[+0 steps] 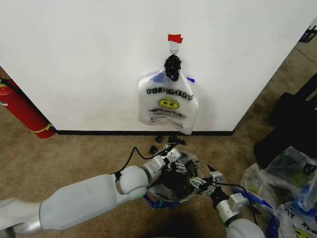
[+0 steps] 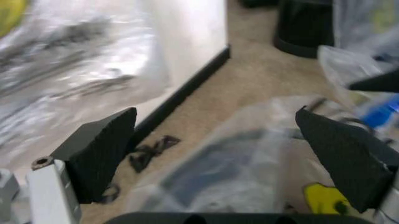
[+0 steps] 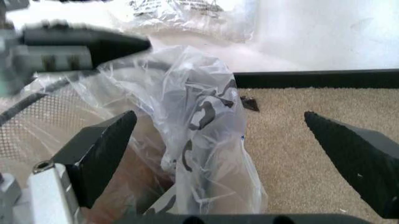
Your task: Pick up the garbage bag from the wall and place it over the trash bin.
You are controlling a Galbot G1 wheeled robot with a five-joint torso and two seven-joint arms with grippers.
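Two grippers work a garbage bag (image 1: 171, 191) over a trash bin (image 1: 173, 184), lower centre of the frame.
Left gripper (image 1: 184, 167) and right gripper (image 1: 202, 184): fingers apart, plastic between them. A smiley-face bag (image 1: 167, 101) hangs on the wall (image 1: 89, 59) above.

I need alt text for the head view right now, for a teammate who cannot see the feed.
Both claws work at the rim of the trash bin on the carpet, the left claw on its far side and the right claw at its right, with the garbage bag draped over it. On the wall behind, a smiley-face bag hangs from a hook.
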